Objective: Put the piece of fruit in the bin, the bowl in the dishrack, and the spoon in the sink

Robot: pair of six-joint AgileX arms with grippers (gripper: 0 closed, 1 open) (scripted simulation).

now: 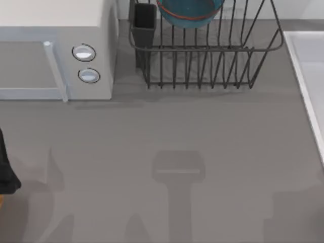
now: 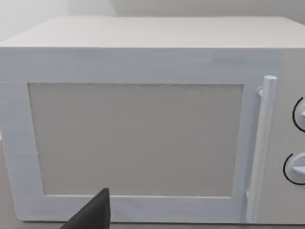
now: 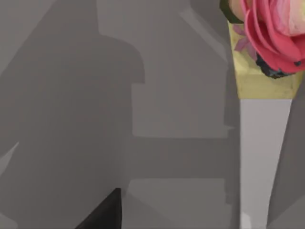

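Blue bowl (image 1: 190,12) resting in the dishrack (image 1: 202,55) beside the microwave (image 1: 55,50); left arm (image 1: 7,169) at table's left edge, finger state apparently indeterminable

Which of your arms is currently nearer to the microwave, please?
Left. The left gripper faces the microwave door from close by; the right gripper is over open tabletop beside a rose-printed object.

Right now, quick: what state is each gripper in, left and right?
Left gripper: facing the white microwave with two round knobs; open or closed cannot be told.
Right gripper: above the grey table; open or closed cannot be told.
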